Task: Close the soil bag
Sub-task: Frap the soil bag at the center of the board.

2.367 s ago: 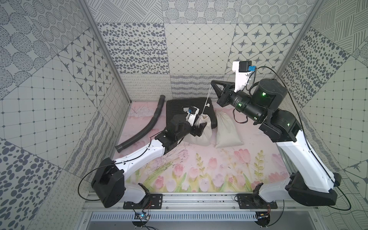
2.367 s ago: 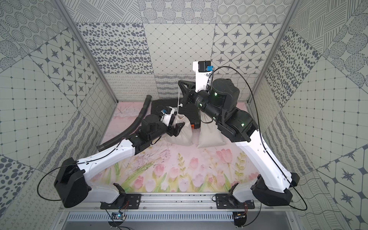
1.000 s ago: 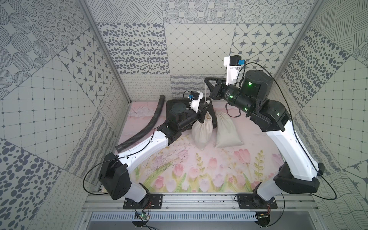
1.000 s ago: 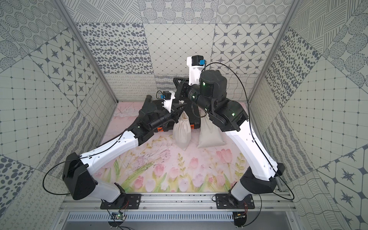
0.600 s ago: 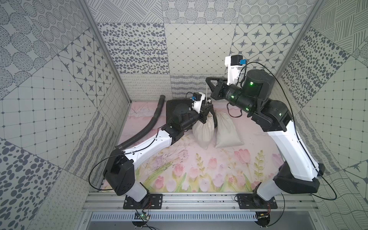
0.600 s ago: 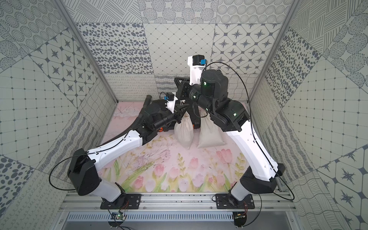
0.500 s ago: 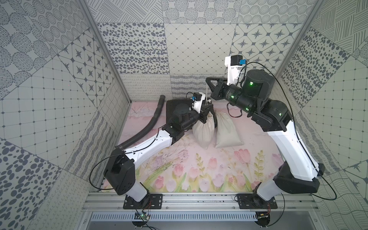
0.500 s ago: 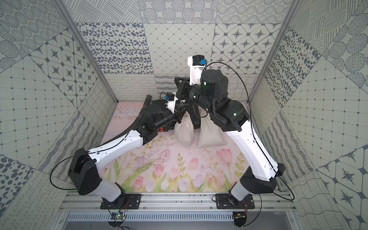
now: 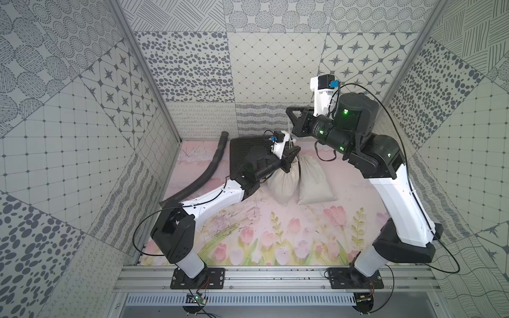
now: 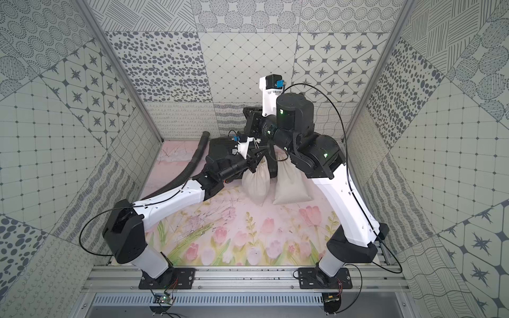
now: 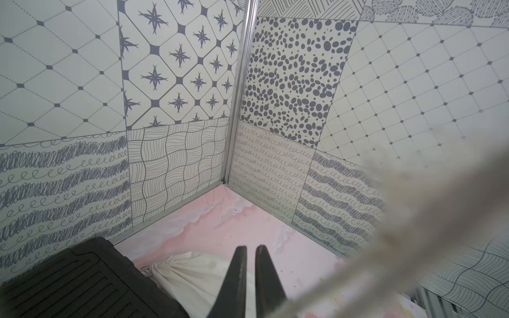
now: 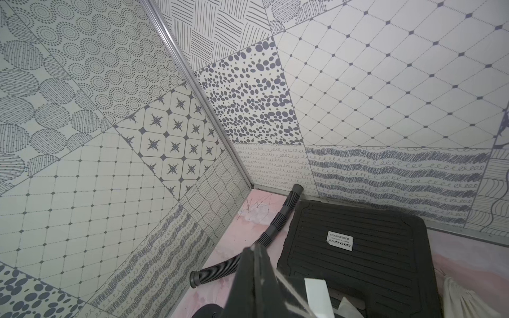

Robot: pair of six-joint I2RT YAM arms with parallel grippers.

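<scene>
Whereas the bag point(image 9: 285, 179) slumped low to the left moments ago, in a top view it now rises upright, neck gathered, touching the second bag point(image 9: 315, 181) and just in front of the mat point(image 9: 242, 148). The left gripper point(image 9: 295, 152) sits at that neck, higher and farther back than before. The right gripper point(image 9: 288, 118) has barely moved above it, and the cord point(image 9: 289, 135) runs short and taut between them. Both top views agree on the bag point(image 10: 256, 180), left gripper point(image 10: 265, 151) and right gripper point(image 10: 249, 118). From the left wrist, the fingers point(image 11: 239, 275) stand a slit apart, clasping nothing visible, and a blurred cord point(image 11: 385, 220) crosses near the lens. From the right wrist, the right gripper point(image 12: 256, 258) is clenched on the thin cord point(image 12: 289, 286), above the mat point(image 12: 358, 247) and hose point(image 12: 275, 225).
</scene>
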